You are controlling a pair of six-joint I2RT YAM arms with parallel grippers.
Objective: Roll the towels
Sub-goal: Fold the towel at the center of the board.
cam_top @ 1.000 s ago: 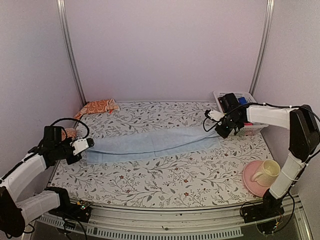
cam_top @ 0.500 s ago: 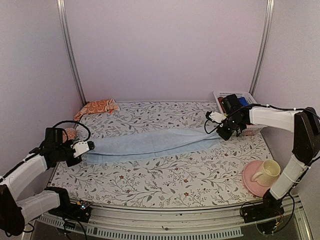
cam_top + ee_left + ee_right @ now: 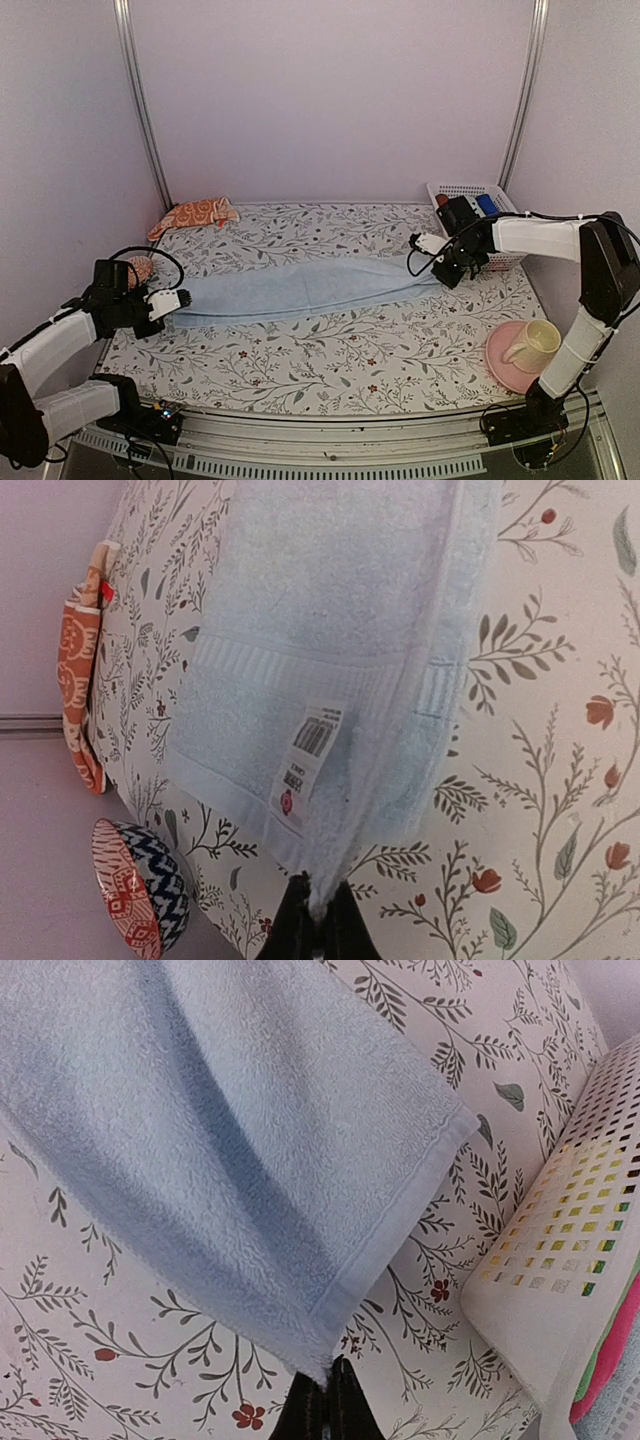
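The overhead view took in the whole light blue towel (image 3: 300,288), stretched long and narrow across the table (image 3: 330,350). The left gripper (image 3: 178,299) was at its left end and the right gripper (image 3: 440,270) at its right end. Only the wrist views showed the grips. The left fingers (image 3: 300,930) were pinched tight on the folded edge at the towel's left end, near a sewn-in label (image 3: 305,765). The right fingers (image 3: 305,1408) were clamped on the towel's right corner.

The orange-red towel (image 3: 195,213) lay crumpled well beyond the blue towel's left end, apart from it. A patterned bowl (image 3: 135,885) sat near that same end. From above it was mostly hidden behind the left arm, and its inside was hard to make out.

A white basket (image 3: 560,1240) stood near the towel's right corner without touching it. Pink and green cloth showed at its edge, cut off by the frame. From above, a blue item (image 3: 486,204) and a red one showed in it, the rest partly hidden by the right arm. A pink plate (image 3: 497,365) carrying a cream cup (image 3: 535,345) stood well apart from the towel's right end.
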